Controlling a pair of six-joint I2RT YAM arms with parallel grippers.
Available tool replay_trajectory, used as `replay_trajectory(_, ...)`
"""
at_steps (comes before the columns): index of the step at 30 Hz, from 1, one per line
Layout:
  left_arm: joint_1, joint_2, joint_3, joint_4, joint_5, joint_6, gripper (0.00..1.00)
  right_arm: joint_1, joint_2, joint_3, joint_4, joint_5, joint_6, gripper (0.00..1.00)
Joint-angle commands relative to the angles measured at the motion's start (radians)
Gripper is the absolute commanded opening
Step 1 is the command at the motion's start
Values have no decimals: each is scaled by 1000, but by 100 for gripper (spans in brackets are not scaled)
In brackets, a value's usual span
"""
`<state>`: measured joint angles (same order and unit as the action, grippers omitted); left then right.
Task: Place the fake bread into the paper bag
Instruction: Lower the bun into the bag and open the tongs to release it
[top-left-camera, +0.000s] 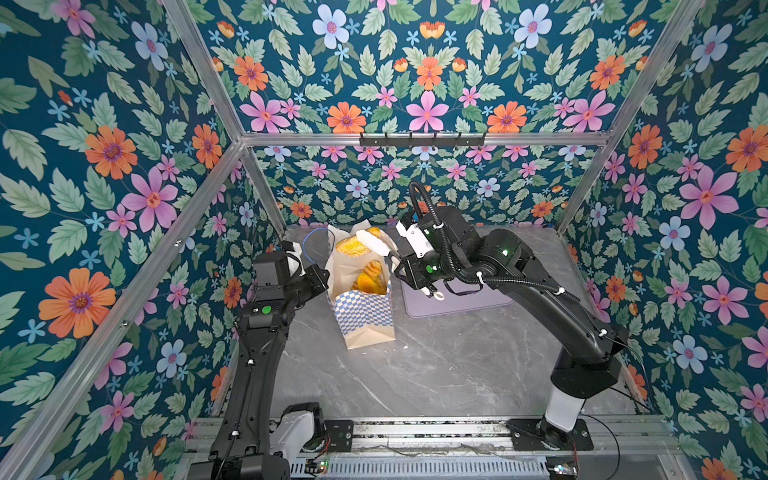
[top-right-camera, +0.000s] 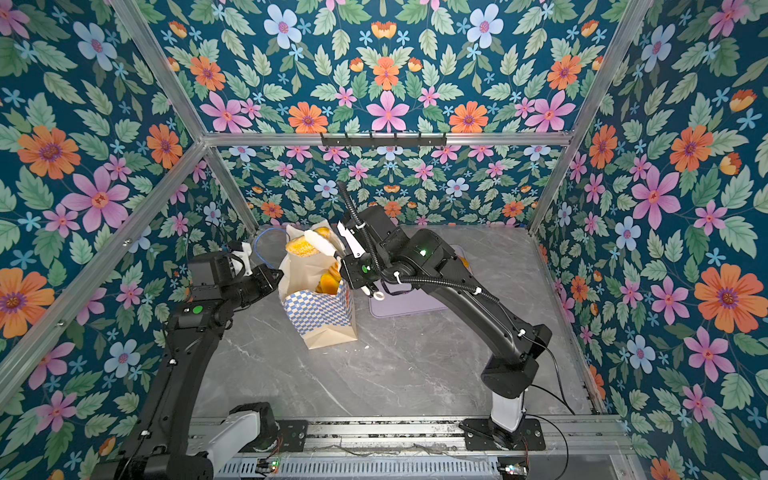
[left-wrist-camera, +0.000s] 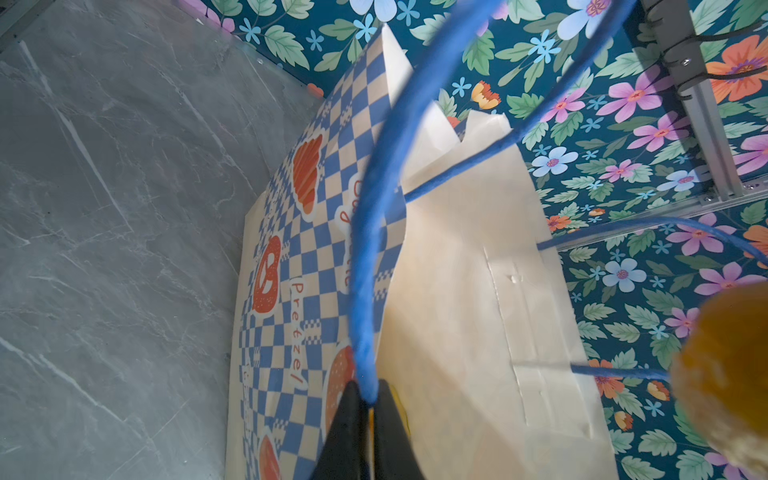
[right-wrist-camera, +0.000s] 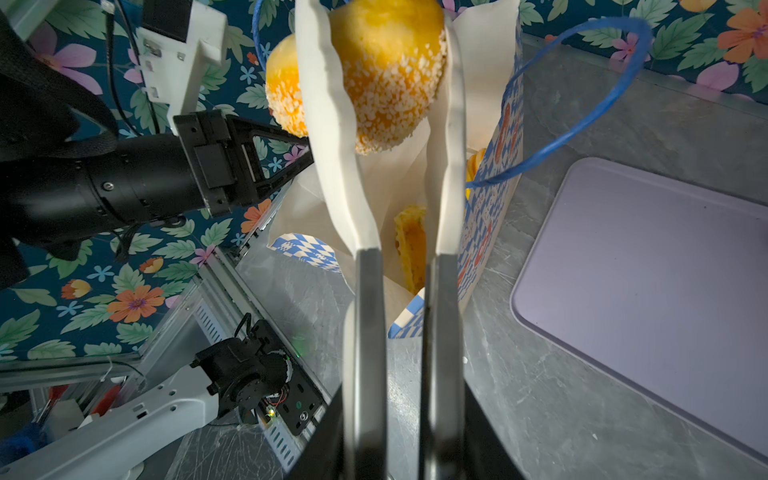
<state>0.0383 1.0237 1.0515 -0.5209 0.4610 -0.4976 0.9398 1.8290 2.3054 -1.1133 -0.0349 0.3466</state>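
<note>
You pinch the thin blue cord handle (left-wrist-camera: 374, 208) in your left jaws, steadying the tall cream chequered paper bag (top-left-camera: 365, 307) open; the tongs in your right jaws clamp the golden seeded toy loaf (right-wrist-camera: 395, 95) at its mouth, other pastries (top-left-camera: 370, 278) lying below them.

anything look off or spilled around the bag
Mostly tidy. A few white specks lie on the table by the base of the paper bag, possibly coating shed from the seeded loaf, which the tongs hold at its mouth. The bag's top is creased; the left gripper pinches a blue cord handle.
</note>
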Motion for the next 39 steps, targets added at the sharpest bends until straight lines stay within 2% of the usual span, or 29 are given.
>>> replay_trajectory(1,0,1,-1,-8,-4,3,11,4,16,21,-20,24,-18,33)
replay_trajectory(14,-1,-1,1,-10,-4,4,11,10,75,60,-47,23,-26,33)
replay_trajectory(39,0,-4,5,-14,-8,4,11,41,154,113,-115,52,-26,40)
